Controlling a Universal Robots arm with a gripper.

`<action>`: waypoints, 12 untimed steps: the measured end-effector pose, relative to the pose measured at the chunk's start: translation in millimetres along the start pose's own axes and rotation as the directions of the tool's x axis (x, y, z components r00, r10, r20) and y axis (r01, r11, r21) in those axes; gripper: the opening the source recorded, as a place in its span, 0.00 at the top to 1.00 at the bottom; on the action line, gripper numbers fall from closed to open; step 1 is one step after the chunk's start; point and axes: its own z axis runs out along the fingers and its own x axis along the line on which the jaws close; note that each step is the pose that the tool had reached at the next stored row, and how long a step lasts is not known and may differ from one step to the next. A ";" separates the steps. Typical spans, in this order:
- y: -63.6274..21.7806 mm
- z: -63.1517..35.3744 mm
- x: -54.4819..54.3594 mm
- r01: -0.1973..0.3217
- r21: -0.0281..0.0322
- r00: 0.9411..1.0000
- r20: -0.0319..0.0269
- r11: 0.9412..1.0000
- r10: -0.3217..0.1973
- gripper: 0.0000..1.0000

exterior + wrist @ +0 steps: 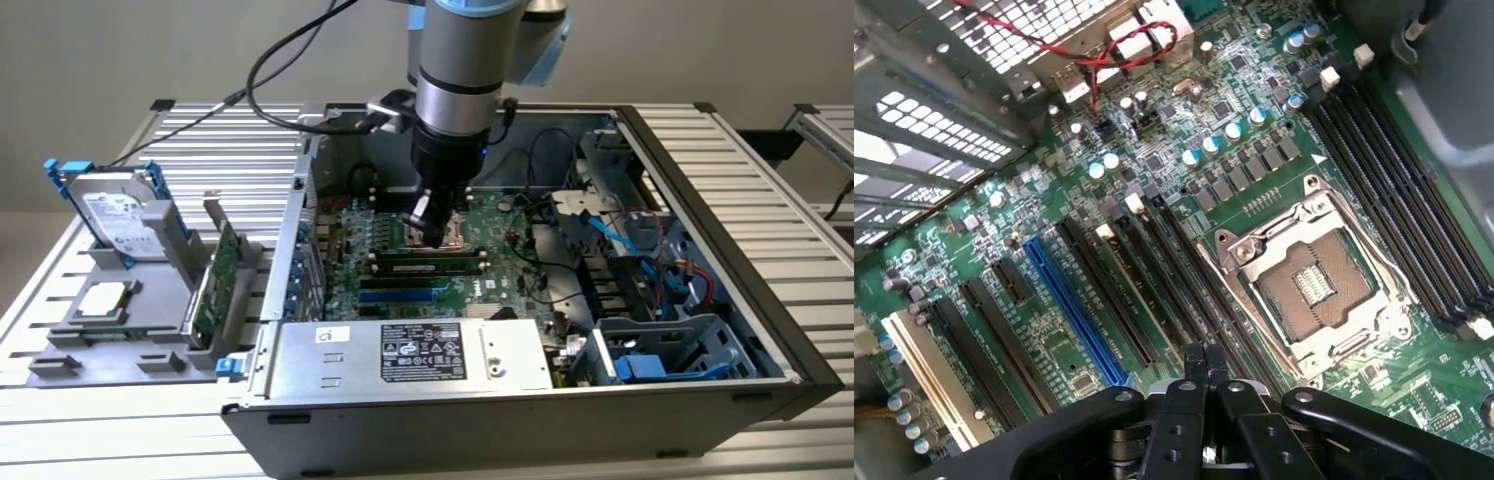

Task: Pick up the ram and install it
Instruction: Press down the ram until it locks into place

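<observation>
Pincer (1204, 372) closed, empty, hovering over mobo slots by CPU socket (1309, 285); ram (424, 266) looks seated already, so prob install/press step

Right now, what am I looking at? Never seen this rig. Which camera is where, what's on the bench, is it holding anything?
It is a single robot arm with a gripper working inside an open computer case.

The exterior view looks at the bench from off the arm. The wrist view comes from a camera on the arm, looking down past the gripper at the motherboard.

The gripper's fingers are shut together with nothing between them. They hang just above the black memory slots, beside the empty processor socket. A ram stick already lies in a slot.

On the exterior view's left, a grey stand holds a hard drive with blue rails and a green card.
</observation>
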 end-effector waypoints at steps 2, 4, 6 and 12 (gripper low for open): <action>0.0 0.0 0.0 -0.032 -0.001 0.999 0.002 1.000 0.032 0.89; 0.0 0.0 0.0 -0.063 -0.001 0.998 0.004 0.998 0.063 0.89; 0.0 0.0 0.0 -0.094 -0.002 0.996 0.006 0.996 0.094 0.89; 0.0 -0.1 0.0 -0.188 -0.004 0.982 0.011 0.982 0.188 0.89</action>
